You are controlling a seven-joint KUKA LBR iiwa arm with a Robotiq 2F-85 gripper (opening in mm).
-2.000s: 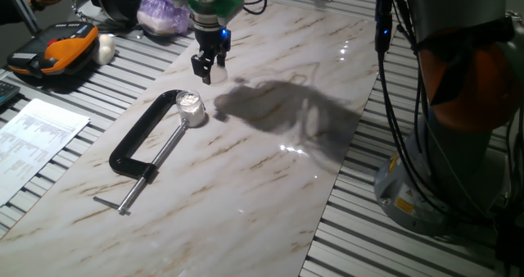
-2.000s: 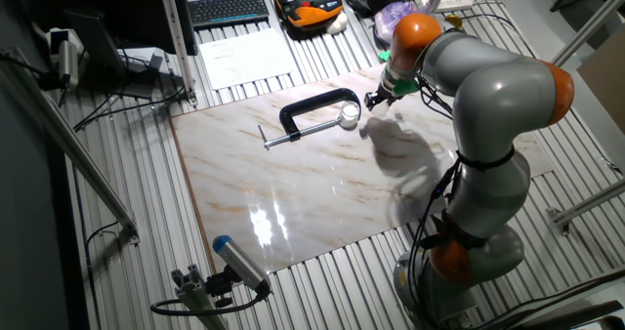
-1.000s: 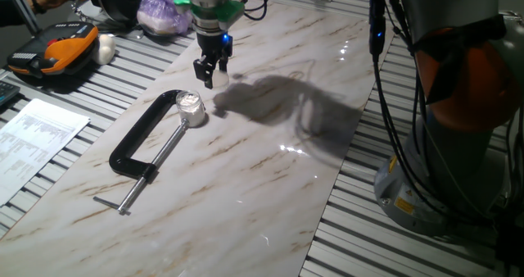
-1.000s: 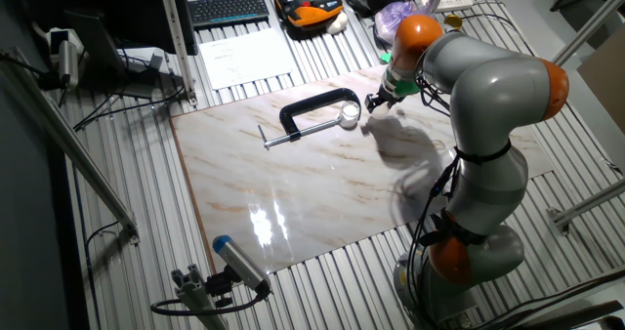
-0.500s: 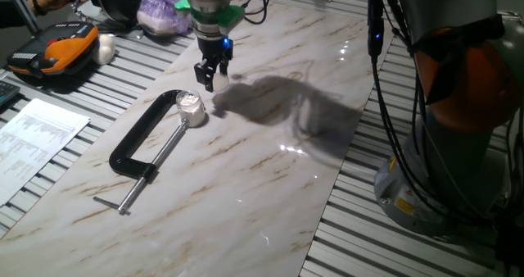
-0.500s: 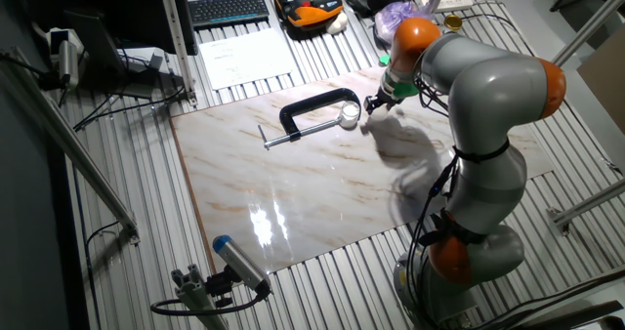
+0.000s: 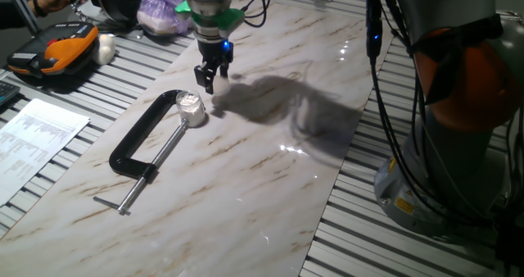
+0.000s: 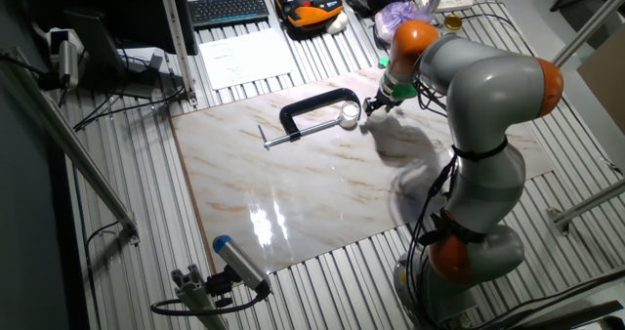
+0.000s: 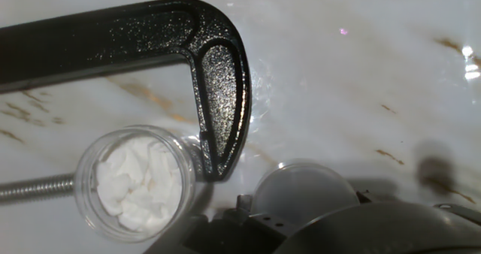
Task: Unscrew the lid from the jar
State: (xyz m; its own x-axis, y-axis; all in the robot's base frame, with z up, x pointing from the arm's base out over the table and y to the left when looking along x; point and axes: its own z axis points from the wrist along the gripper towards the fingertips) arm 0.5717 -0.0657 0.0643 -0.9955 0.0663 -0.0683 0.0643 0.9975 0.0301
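here we see the jar (image 9: 137, 179) standing upright on the marble bench (image 7: 270, 187), held in the mouth of the black c-clamp (image 7: 147, 138), between the clamp's curved jaw tip and its threaded screw (image 9: 34, 188). in the hand view the jar's mouth is open and we look straight down on pale white lumps inside it. the lid (image 9: 301, 194) is off the jar: it shows in the hand view as a round translucent disc at the bottom of the picture, just beside the jar and right against the dark body of the hand. the fingers (image 7: 210, 82) hang just above the bench, close beside the jar on the side away from the clamp's long bar, with the arm's shadow spread over the marble past them. the fingers are spread fairly wide, and the lid appears to sit between them, though we cannot tell for sure that they grip it. off the marble, on the slatted surface, we see an orange case (image 7: 57, 52), a white lump (image 7: 105, 47) next to it and a printed sheet (image 7: 33, 138).
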